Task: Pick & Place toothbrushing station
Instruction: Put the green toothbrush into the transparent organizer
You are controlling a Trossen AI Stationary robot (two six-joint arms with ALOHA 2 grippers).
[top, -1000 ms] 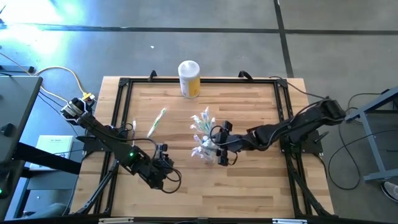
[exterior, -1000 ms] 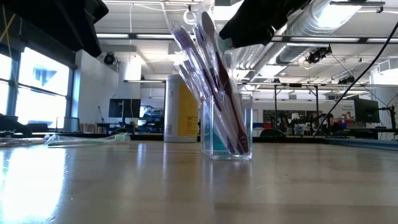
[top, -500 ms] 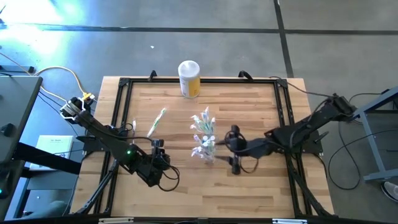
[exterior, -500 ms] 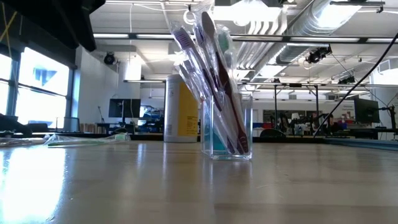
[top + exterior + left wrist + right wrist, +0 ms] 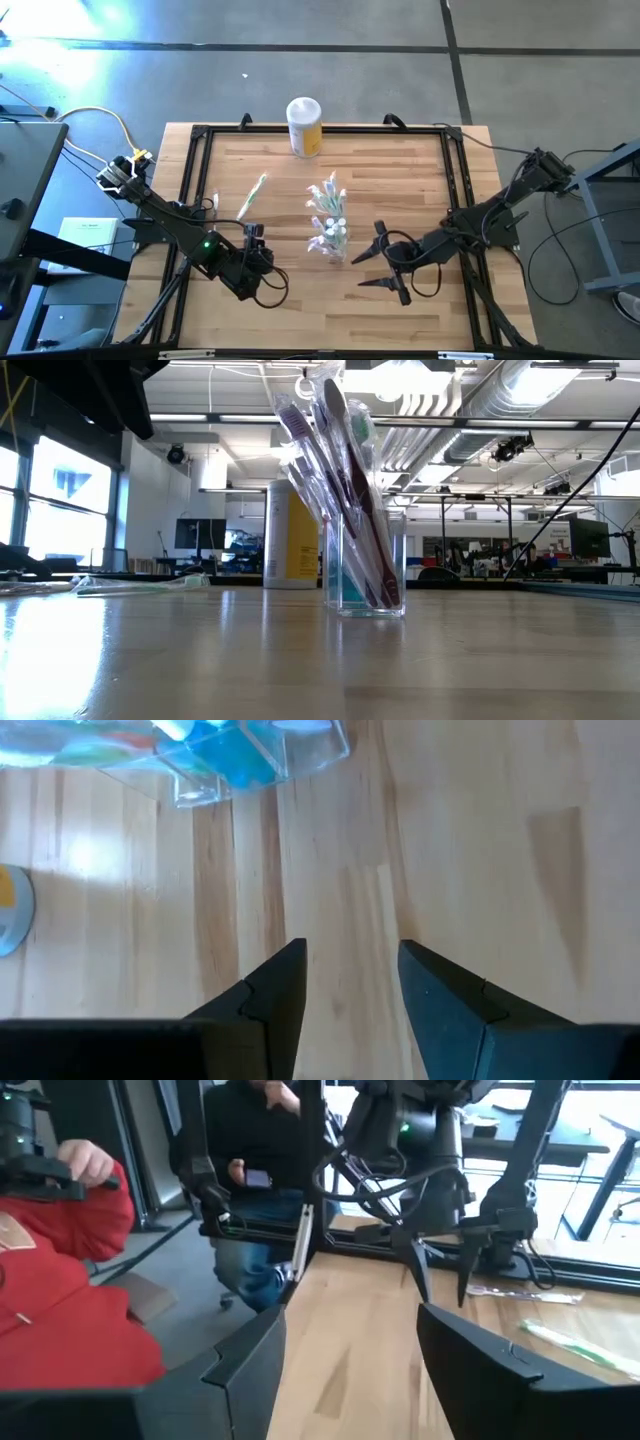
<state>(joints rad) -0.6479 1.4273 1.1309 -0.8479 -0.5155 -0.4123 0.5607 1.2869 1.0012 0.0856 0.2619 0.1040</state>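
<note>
Clear cup (image 5: 364,565) upright w/ translucent toothbrushes (image 5: 325,435) fanning out, pink/green/white

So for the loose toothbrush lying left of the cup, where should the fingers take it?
Probably mid-handle, from straight above. The loose toothbrush lies flat on the table, angled, with bare wood on both sides, so fingers set across its thin handle should fit. The left gripper, open, is the nearer one.
</note>
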